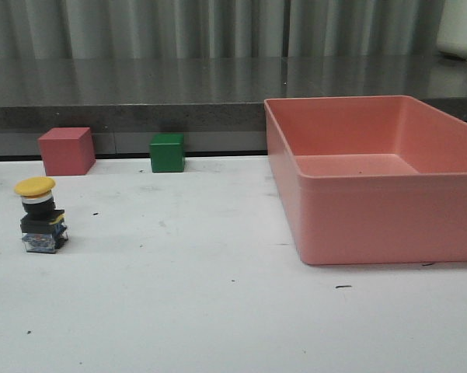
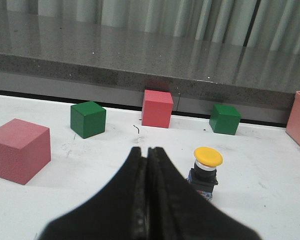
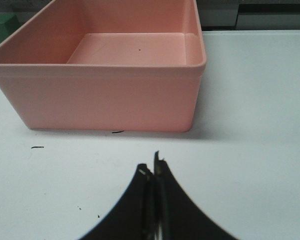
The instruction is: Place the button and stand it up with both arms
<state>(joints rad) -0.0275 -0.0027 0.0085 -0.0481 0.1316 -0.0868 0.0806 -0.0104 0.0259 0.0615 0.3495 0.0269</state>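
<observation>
The button (image 1: 40,215) stands upright on the white table at the left, yellow cap on top, clear bluish base down. It also shows in the left wrist view (image 2: 206,167), just beside and beyond my left gripper (image 2: 147,150), which is shut and empty, apart from the button. My right gripper (image 3: 152,165) is shut and empty, over bare table in front of the pink bin (image 3: 110,95). Neither arm shows in the front view.
The large pink bin (image 1: 357,225) fills the right of the table. A pink cube (image 1: 66,151) and a green cube (image 1: 167,152) stand at the back edge. The left wrist view shows two further cubes, one pink (image 2: 17,150) and one green (image 2: 87,118).
</observation>
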